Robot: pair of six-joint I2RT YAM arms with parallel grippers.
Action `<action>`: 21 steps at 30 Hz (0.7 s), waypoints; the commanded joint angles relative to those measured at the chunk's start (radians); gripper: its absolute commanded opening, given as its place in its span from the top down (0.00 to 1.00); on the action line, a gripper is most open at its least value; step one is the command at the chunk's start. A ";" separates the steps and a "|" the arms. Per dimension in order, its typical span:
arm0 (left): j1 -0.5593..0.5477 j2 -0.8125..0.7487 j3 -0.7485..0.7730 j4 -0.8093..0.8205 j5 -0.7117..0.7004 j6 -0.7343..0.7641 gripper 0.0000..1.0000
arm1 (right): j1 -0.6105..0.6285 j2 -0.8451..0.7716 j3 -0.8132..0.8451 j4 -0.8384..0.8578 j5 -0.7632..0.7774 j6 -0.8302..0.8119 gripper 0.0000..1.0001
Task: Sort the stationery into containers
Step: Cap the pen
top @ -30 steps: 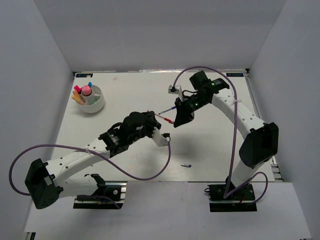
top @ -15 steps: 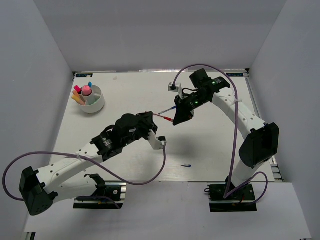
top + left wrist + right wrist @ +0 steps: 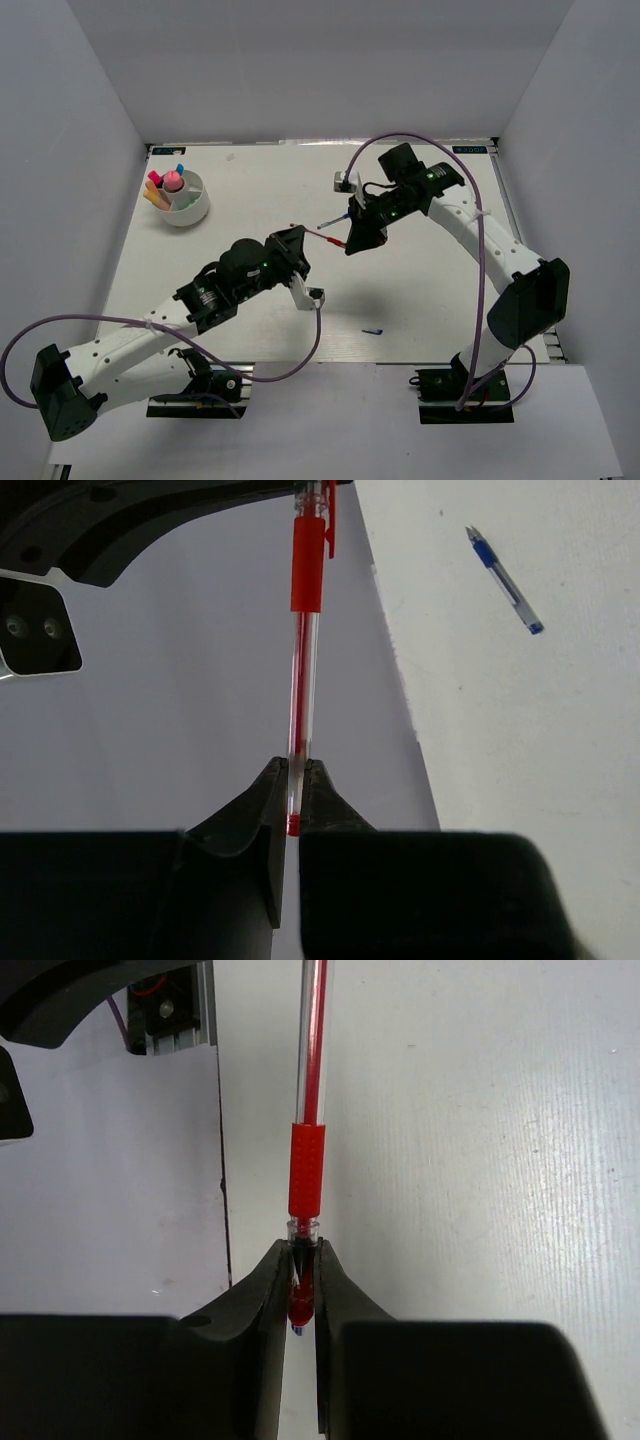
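Note:
A red pen (image 3: 322, 236) hangs above mid-table, bridged between both grippers. My left gripper (image 3: 297, 232) is shut on its clear barrel end (image 3: 298, 680), fingers pinching it (image 3: 291, 780). My right gripper (image 3: 347, 243) is shut on the other end, just past the red grip sleeve (image 3: 305, 1170), with its jaws tight around it (image 3: 303, 1260). A blue pen (image 3: 331, 221) lies on the table just beyond them (image 3: 505, 580). The white round bowl (image 3: 196, 212) stands at the far left, holding pink, orange and blue markers and a pink round-topped stick (image 3: 172, 181).
A small blue piece (image 3: 372, 330) lies near the table's front edge, right of centre. Grey walls close in the table on the left, back and right. Purple cables loop from both arms.
The left arm's wrist and elbow have swung toward the near edge while its fingers stay on the red pen. The right gripper has barely shifted.

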 commanded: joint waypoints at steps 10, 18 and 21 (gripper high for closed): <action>-0.044 -0.037 -0.052 0.130 0.174 0.099 0.84 | 0.041 -0.079 -0.099 0.293 -0.033 0.018 1.00; -0.044 -0.047 -0.069 0.145 0.146 0.125 0.59 | 0.040 -0.114 -0.163 0.397 -0.032 0.075 1.00; -0.044 -0.044 -0.072 0.153 0.134 0.128 0.54 | 0.038 -0.128 -0.188 0.422 -0.029 0.096 1.00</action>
